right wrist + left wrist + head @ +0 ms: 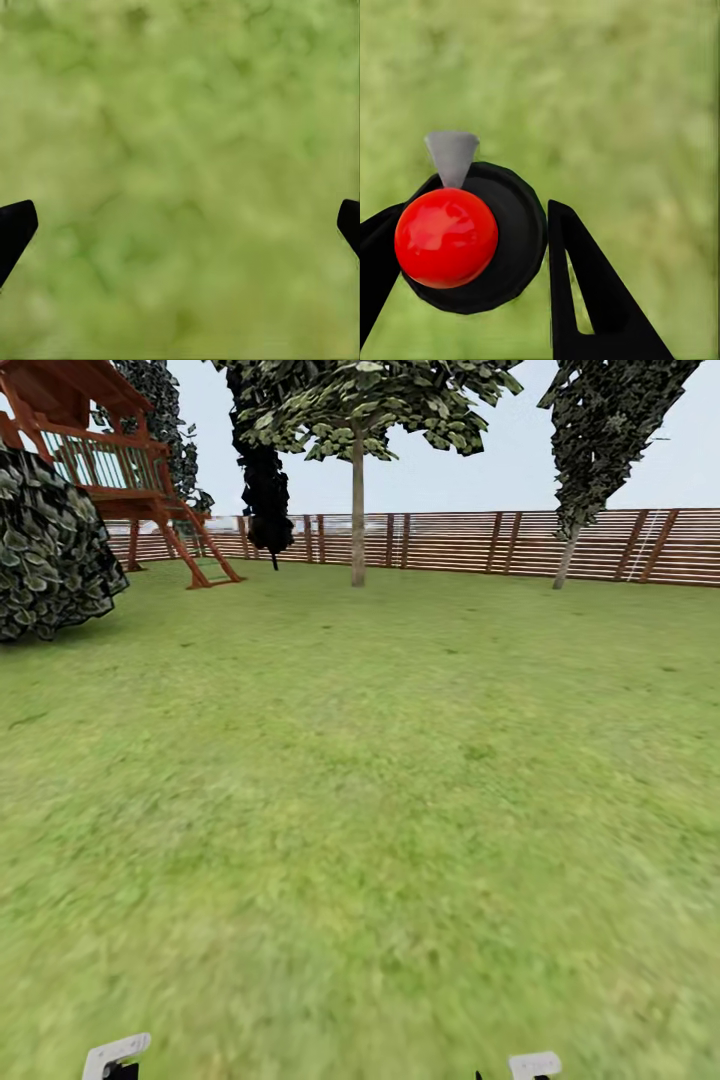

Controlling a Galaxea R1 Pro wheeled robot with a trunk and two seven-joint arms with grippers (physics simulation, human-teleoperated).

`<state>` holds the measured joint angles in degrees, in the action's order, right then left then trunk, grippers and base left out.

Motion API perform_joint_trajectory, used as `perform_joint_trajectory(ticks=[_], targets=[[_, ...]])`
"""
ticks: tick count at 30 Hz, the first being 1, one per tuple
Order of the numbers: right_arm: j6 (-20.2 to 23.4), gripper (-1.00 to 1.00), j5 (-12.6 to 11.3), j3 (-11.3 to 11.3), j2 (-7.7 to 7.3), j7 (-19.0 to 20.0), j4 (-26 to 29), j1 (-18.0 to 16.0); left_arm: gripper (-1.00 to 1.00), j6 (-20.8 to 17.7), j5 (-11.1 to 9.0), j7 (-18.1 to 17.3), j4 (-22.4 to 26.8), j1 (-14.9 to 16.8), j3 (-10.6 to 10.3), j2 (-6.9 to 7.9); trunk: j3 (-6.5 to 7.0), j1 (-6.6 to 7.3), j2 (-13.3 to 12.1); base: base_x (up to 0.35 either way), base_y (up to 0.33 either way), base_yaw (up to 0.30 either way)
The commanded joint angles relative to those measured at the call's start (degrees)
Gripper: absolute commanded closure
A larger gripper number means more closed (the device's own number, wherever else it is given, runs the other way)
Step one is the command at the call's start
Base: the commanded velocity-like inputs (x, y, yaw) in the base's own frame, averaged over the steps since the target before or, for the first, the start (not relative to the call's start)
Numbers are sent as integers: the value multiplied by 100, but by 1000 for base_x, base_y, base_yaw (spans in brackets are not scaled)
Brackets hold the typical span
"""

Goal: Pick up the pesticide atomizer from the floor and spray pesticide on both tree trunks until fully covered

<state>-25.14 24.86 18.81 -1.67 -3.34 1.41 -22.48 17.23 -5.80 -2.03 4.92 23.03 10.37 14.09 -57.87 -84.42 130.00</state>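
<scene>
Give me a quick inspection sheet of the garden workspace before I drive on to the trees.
Surface: green grass lawn, open ahead of the robot.
Job's things: pesticide atomizer, red ball top, black body and grey nozzle, between the left gripper's fingers. One pale straight tree trunk stands far ahead by the fence; a second thinner trunk is further right. No speckles can be told on the bark from here.
Clutter: nothing seen on the grass.
Grippers: left gripper shut on the atomizer; right gripper open, over grass.
Cables: nothing seen.
Surroundings: brown slatted fence, wooden playhouse far left, leafy bush at left, dark narrow tree.
</scene>
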Motion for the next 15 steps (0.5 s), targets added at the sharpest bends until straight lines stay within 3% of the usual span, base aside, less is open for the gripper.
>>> perform_joint_trajectory(ticks=[1,15], targets=[[0,-100,1,0,0,0,0,-1,100,0,0,1,0,0,0,3,0,0,0,339,0,0],[0,-100,2,0,0,0,0,-1,100,0,0,1,0,-3,0,15,0,0,0,339,0,0]])
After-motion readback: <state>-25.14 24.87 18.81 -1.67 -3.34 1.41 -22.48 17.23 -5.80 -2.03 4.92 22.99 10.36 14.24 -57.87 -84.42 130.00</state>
